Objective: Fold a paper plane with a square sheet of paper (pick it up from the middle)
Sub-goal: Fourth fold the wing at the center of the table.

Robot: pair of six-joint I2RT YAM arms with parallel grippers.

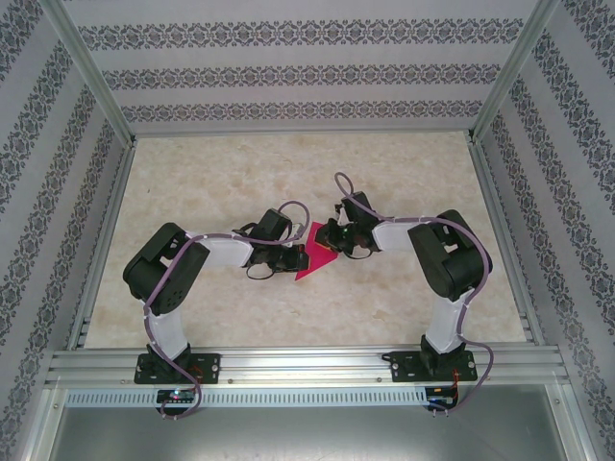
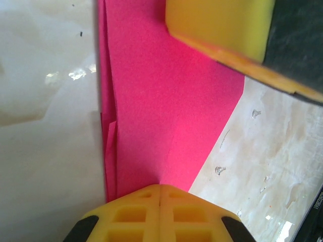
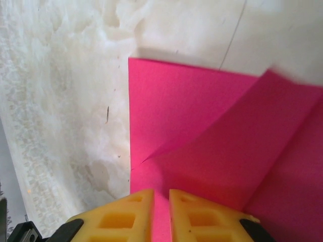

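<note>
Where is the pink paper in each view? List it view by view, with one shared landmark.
Top external: pink paper near the middle of the beige marbled tabletop.
Left wrist: middle, from the top edge down to the left pincer's fingers.
Right wrist: right half, above the right pincer's fingers.
Shared landmark: that tabletop beside the paper.

Pink paper: thin, matt, faintly fibrous, crisp creases. Table: marble-look top, smooth, glossy, glare spots. Left gripper, right gripper: yellow plastic, matt, moulded pockets. Frame rails along table's near edge: bare brushed metal. Arm shells: white and black plastic, slight sheen. Walls: matt patterned covering.
</note>
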